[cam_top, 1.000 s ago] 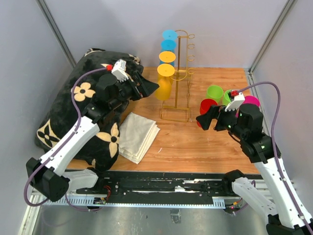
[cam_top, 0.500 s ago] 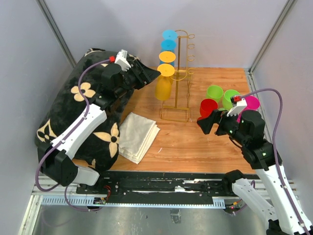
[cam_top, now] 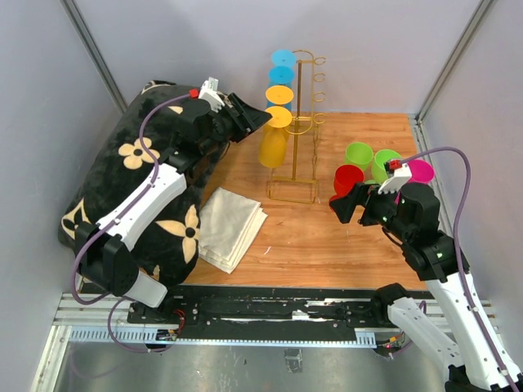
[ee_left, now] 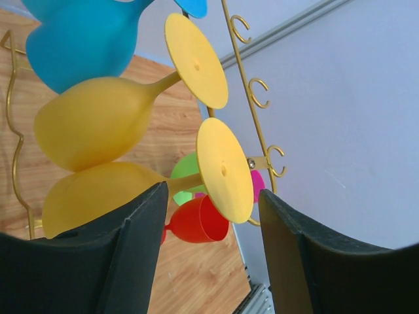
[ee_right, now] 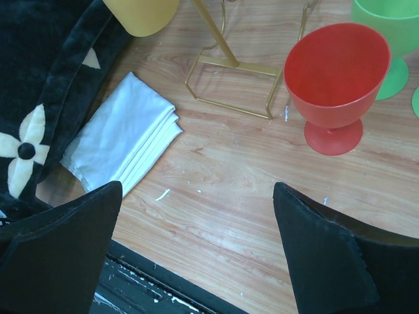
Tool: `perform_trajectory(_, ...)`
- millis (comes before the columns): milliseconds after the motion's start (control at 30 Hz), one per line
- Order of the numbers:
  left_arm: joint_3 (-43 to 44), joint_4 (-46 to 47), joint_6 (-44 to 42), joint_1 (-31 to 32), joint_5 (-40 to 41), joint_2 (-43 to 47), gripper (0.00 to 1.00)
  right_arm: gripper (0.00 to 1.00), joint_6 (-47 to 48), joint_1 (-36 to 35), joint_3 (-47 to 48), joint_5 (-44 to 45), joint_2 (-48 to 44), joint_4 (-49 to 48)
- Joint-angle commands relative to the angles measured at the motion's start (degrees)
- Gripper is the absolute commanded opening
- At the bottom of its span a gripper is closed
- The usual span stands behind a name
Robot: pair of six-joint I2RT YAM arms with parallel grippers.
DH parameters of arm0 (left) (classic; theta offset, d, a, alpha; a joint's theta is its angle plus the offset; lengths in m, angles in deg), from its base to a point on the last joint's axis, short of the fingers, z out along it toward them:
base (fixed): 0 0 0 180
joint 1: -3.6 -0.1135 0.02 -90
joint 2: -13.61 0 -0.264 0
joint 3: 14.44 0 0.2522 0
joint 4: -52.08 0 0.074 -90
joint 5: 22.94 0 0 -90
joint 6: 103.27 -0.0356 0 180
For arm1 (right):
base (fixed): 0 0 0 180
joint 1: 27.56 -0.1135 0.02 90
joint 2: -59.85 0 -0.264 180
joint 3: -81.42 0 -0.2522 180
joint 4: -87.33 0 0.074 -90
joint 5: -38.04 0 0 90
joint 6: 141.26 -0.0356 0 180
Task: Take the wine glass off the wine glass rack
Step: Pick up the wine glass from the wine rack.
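Note:
The gold wire wine glass rack (cam_top: 299,122) stands at the table's middle back. Two blue and two yellow wine glasses hang upside down on its left side. My left gripper (cam_top: 260,120) is open at the foot (cam_top: 279,117) of the lowest yellow glass (cam_top: 272,149). In the left wrist view that foot disc (ee_left: 224,169) sits between my open fingers (ee_left: 211,199), with the stem and bowl (ee_left: 91,199) to the left; I cannot tell whether they touch. My right gripper (cam_top: 340,204) is open and empty above the table, near the red glass (cam_top: 347,177).
Red, green (cam_top: 358,153) and pink (cam_top: 421,170) glasses stand upright right of the rack. A folded white cloth (cam_top: 231,227) lies front left. A black flowered cushion (cam_top: 122,180) fills the left side. In the right wrist view the rack base (ee_right: 229,65) and red glass (ee_right: 334,78) lie ahead.
My left arm has reached up and right, bringing its open gripper to the lowest yellow glass's foot. My right arm drew back slightly towards the near edge, then stayed still.

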Motion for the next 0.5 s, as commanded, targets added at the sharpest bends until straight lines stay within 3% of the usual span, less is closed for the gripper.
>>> perform_trajectory(0, 2.5, 2.4, 0.4, -0.7, 0.6, -1.2, 0.6, 0.99, 0.4, 0.5, -0.6, 1.3, 0.2, 0.6)
perform_trajectory(167, 4.3, -0.2, -1.4, -0.7, 1.1, -2.2, 0.51, 0.99, 0.3, 0.5, -0.6, 1.8, 0.2, 0.8)
perform_trajectory(467, 4.1, -0.5, -2.4, -0.8, 1.2, -2.1, 0.44, 0.98, 0.4, 0.5, -0.6, 2.2, 0.4, 0.9)
